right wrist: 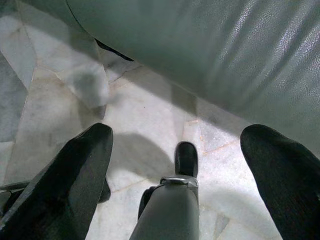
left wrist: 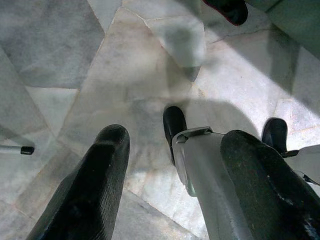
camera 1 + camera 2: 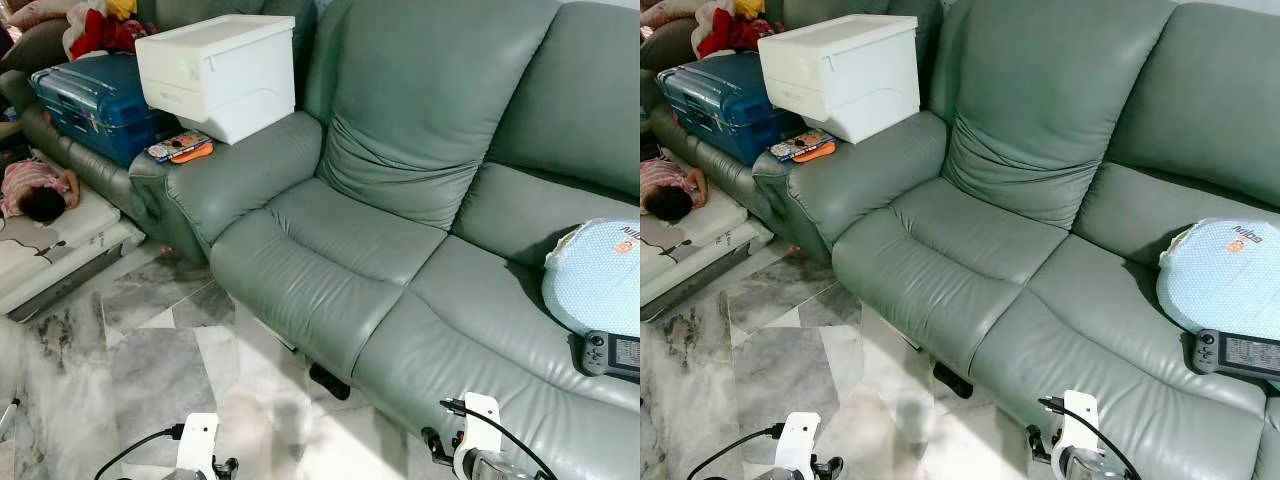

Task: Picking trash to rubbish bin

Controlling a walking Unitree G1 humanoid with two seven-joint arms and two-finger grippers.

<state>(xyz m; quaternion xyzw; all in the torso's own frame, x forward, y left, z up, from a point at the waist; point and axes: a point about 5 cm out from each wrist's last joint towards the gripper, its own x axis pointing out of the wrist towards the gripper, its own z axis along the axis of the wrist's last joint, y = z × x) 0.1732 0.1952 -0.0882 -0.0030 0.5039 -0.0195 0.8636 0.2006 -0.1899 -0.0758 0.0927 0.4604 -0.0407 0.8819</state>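
Note:
Both arms hang low in front of a green leather sofa [image 3: 330,260]. My left gripper [image 2: 176,139] is open over the marble floor [image 2: 125,65], nothing between its fingers. Also open and holding nothing, my right gripper [image 1: 178,134] hangs close to the sofa's front edge [image 1: 200,45]. A small black object [image 3: 330,381] lies on the floor, half under the sofa front, between the two arms. On the sofa's armrest lie an orange item [image 3: 190,152] and a colourful flat pack [image 3: 168,147].
A white storage box [image 3: 215,72] sits on the armrest, a blue suitcase [image 3: 95,100] behind it. A person [image 3: 35,190] lies on a low mattress at the left. A pale blue pillow [image 3: 595,275] and a black handheld device [image 3: 612,353] rest on the right seat.

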